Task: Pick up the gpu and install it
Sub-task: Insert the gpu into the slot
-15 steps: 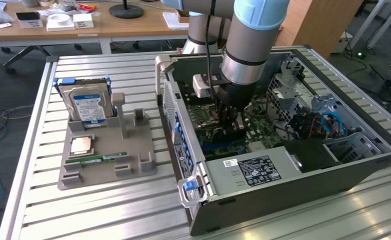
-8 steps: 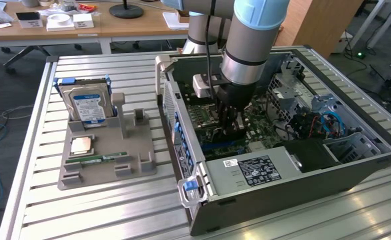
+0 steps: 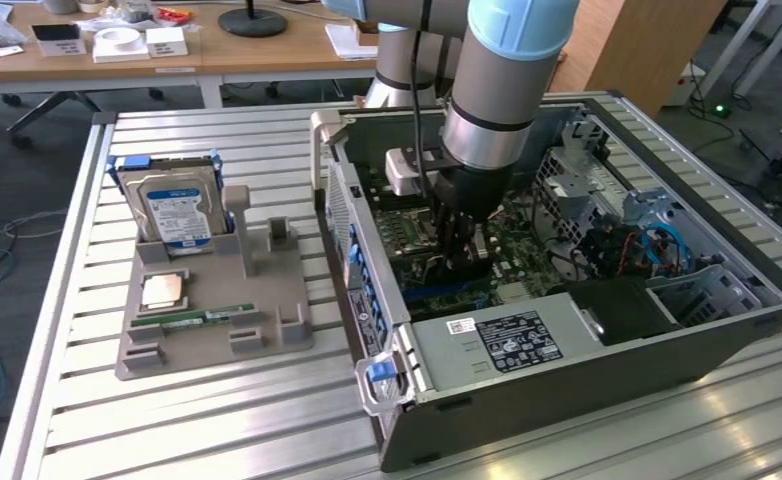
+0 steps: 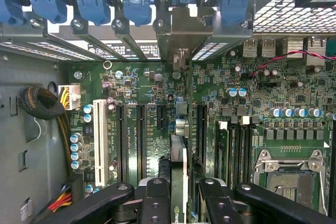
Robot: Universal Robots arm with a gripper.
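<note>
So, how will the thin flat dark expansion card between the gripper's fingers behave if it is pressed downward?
The thin flat dark expansion card stands on edge over the green motherboard, so it is probably stiff downward but could tilt sideways. Being so thin, it is likely light and fragile. The gripper clamps smooth flat faces, so it might slip.

Here's the arm (image 3: pixel 505 60), wearing a pale blue joint cover up top, and that is giving way to a brushed silver tube ringed by a thin black band. Below the band comes a shiny silver collar, and below that the wrist is going all black. A black cable (image 3: pixel 419 90) is running down alongside, and a white boxy camera mount (image 3: pixel 409 170) is sitting against the wrist. The gripper (image 3: pixel 463 262) is showing matte black as well. Up close, its fingers (image 4: pixel 157 203) are looking chunky and rounded, with round silver pins gleaming on the linkages.
</note>
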